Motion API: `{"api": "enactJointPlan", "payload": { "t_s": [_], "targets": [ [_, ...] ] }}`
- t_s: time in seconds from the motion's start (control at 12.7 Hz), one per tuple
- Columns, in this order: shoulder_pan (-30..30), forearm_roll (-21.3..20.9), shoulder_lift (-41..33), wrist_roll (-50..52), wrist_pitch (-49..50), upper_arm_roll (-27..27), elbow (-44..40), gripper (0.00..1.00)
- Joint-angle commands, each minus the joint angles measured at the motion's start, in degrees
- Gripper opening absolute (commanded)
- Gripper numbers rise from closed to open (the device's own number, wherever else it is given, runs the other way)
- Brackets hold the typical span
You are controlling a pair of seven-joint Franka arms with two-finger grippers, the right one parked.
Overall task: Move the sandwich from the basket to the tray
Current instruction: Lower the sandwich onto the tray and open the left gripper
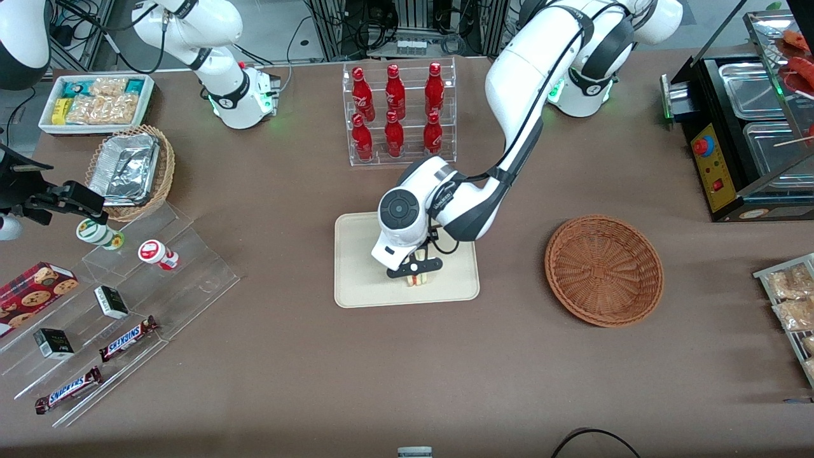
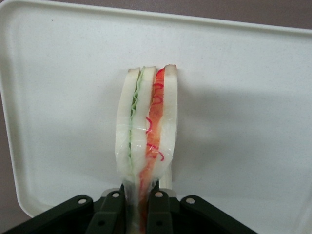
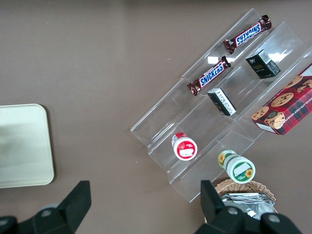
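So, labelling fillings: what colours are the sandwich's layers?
Green and red between pale bread; sandwich, held in the gripper above the tray, shows best in the left wrist view.

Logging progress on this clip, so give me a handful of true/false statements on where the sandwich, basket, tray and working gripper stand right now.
1. The gripper is over the tray. True.
2. The sandwich lies in the basket. False: the basket holds nothing; the sandwich is at the tray, between the gripper's fingers.
3. The fingers are shut on the sandwich. True: the left wrist view shows them pressing its wrapped end from both sides.
4. The sandwich lies flat, one bread face up. False: it stands on edge, its green and red filling layers facing the wrist camera.
5. The basket touches the tray. False: bare table separates them, with the basket toward the working arm's end.
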State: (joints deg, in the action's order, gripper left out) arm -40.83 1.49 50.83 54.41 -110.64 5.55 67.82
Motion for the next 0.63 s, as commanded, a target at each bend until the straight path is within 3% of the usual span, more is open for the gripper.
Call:
{"api": "enactJointPlan", "payload": {
  "t_s": [0.0, 0.08, 0.16, 0.24, 0.55],
  "targets": [
    [-0.74, 2.89, 1.73, 1.58, -0.28, -0.63, -2.87, 0.00],
    [-0.74, 2.99, 1.82, 1.75, -0.46, -0.63, -2.78, 0.01],
    [-0.57, 3.16, 1.91, 1.84, -0.46, -0.55, -2.87, 0.53],
    [-0.48, 3.43, 1.82, 1.84, -0.46, -0.63, -2.78, 1.00],
    [0.31, 3.43, -0.10, 1.14, 0.33, -0.63, -2.87, 1.00]
  ]
}}
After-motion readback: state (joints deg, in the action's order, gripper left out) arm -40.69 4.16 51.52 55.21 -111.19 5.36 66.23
